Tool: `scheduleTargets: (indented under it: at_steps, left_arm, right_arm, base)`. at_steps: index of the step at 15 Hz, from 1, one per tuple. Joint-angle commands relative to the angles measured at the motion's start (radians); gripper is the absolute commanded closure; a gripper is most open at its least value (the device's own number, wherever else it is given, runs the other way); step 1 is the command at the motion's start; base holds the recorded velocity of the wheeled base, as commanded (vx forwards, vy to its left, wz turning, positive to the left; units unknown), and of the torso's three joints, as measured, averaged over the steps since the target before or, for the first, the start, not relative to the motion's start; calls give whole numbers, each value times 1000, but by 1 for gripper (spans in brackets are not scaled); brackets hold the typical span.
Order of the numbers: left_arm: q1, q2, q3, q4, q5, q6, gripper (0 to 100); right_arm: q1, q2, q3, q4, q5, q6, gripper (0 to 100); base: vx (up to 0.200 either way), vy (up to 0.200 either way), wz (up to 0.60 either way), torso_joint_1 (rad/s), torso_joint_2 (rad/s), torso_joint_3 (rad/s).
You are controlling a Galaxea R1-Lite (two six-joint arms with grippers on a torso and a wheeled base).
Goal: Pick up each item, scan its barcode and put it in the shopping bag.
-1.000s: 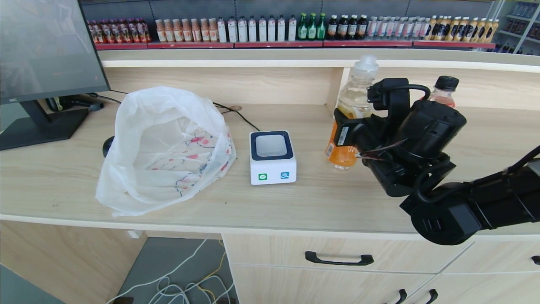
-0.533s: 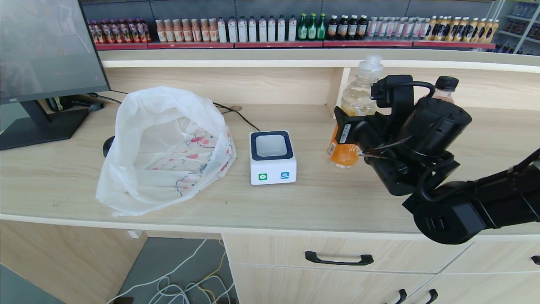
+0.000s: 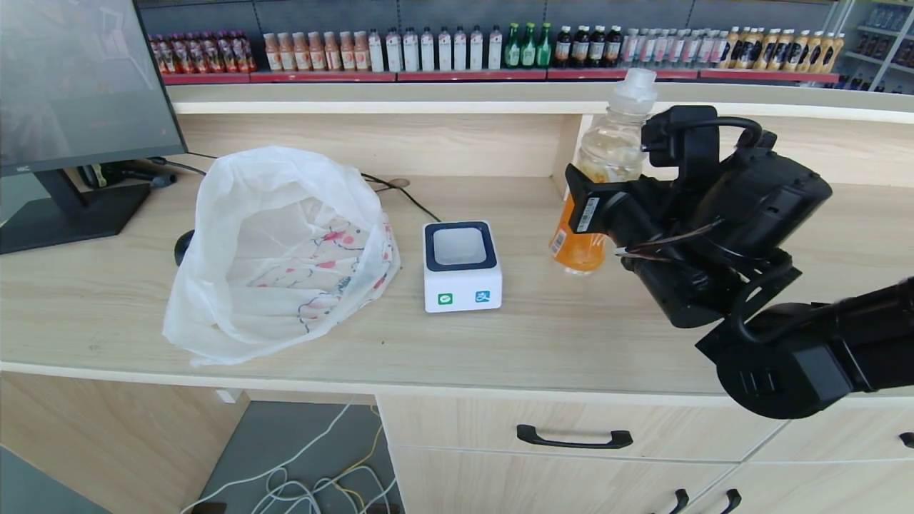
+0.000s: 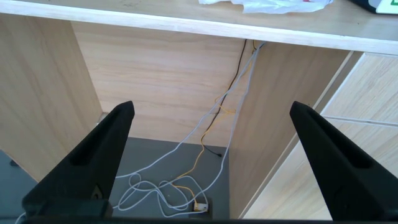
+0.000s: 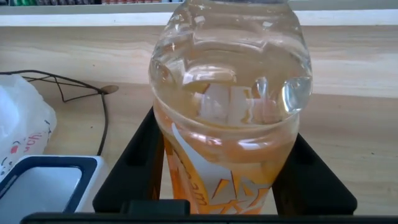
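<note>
Bottle [image 3: 575, 253] of orange drink: in the head view I count one. It is clamped in the right gripper [image 3: 594, 214] over the right part of the counter [image 3: 500, 335]. Its long axis is almost vertical, with the white cap on top and leaning a little to the right. I cannot tell whether its base touches the wood. Left of it, near but apart, sits one white scanner [image 3: 460, 265] with its window facing up. Farther left lies one white shopping bag [image 3: 278, 257] with its mouth open. One monitor [image 3: 78, 78] stands at the far left. One black cable [image 3: 407, 196] runs from behind the bag toward the scanner. Beyond the counter a shelf [image 3: 457, 74] carries a long row of drinks, too many to count. The right arm hides the counter just right of the bottle.

In the left wrist view the left gripper [image 4: 211, 162] hangs below the counter edge. Its two dark fingers [image 4: 93, 162] are spread wide with nothing between them. Under it, loose cables [image 4: 186, 190] lie on the floor.

In the right wrist view one black finger [image 5: 134, 162] presses on each side of the bottle's orange lower part. The scanner [image 5: 43, 180] and an edge of the bag [image 5: 18, 124] lie to the left of the bottle.
</note>
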Motion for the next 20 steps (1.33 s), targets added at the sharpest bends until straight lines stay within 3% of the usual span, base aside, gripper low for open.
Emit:
scheduleTargets:
  at_steps: [1,8,14,18,20]
  left_arm:
    - [1,0,0,0,0,0,0]
    - [1,0,0,0,0,0,0]
    - [1,0,0,0,0,0,0]
    - [1,0,0,0,0,0,0]
    - [1,0,0,0,0,0,0]
  right_arm:
    - [31,-51,6,2,-1,1,100]
    - [125,-206,104,3,-16,-6,100]
    - [286,-373,288,6,-30,-8,100]
    - [302,-496,431,8,-19,7,100]
    - [302,-545,489,9,19,89,100]
  base:
    - [0,0,0,0,0,0]
    - [0,0,0,0,0,0]
    - [0,0,0,0,0,0]
    - [0,0,0,0,0,0]
    - [0,0,0,0,0,0]
